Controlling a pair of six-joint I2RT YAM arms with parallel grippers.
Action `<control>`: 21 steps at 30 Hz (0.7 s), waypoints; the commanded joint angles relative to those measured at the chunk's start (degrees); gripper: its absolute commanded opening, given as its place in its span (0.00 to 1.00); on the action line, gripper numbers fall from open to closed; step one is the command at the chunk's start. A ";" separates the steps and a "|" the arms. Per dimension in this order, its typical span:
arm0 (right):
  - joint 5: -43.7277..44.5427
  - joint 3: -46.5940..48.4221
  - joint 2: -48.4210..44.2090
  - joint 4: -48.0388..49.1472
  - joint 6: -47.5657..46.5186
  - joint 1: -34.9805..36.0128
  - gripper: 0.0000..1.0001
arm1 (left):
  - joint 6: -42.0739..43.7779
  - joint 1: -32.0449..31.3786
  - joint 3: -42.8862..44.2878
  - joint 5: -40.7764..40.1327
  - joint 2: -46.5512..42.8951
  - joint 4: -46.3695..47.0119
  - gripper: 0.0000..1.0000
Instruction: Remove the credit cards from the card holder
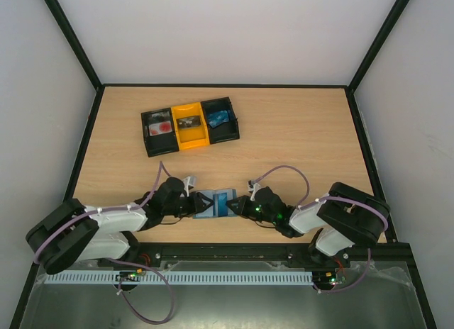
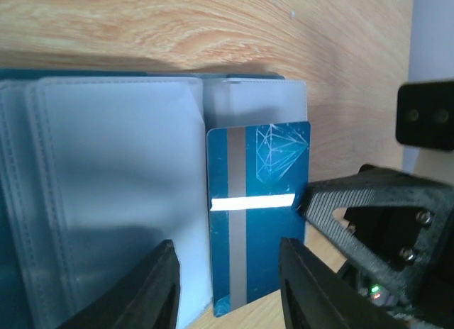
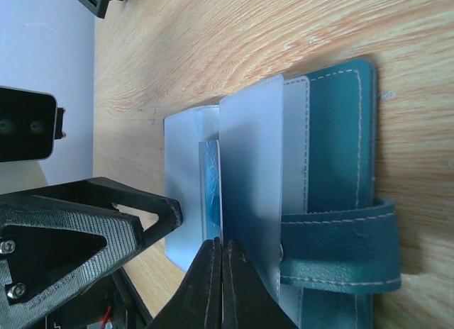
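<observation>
Left fingers (image 2: 306, 290) astride card (image 2: 273, 230), right fingers (image 3: 214, 279) closed

Matt wood-grain table (image 2: 213, 31), stitched leathery card holder (image 3: 340, 130) with frosted plastic sleeves (image 2: 106, 166), glossy blue plastic credit card (image 2: 262, 230)

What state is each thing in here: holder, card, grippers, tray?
card holder: open on the table, clear sleeves fanned.
blue card: flat on the holder, face exposed.
left gripper: open, fingers either side of the card.
right gripper: shut, tips at the card's edge; grip unclear.
tray: something in every compartment.
</observation>
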 commanded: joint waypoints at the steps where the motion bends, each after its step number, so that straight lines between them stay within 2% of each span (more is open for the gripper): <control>1: -0.41 1.06 -0.99 -1.87 -3.19 -0.30 0.02 | 0.72 -0.38 0.70 -0.28 0.91 2.22 0.32; 5: -2.25 1.34 1.19 0.05 -2.35 -0.33 0.02 | 0.40 -0.41 0.40 0.16 3.72 3.83 0.21; 10: -4.86 1.29 5.50 5.05 -0.19 -0.31 0.07 | 0.36 -0.68 0.26 0.54 6.15 4.83 0.12; 17: -7.02 1.57 10.07 10.73 1.79 -0.25 0.16 | 0.40 -0.77 -0.09 -0.21 6.93 3.83 0.08; 21: -7.63 1.96 12.05 14.10 3.47 -0.25 0.18 | -0.31 -0.74 -1.27 0.29 7.08 5.93 0.03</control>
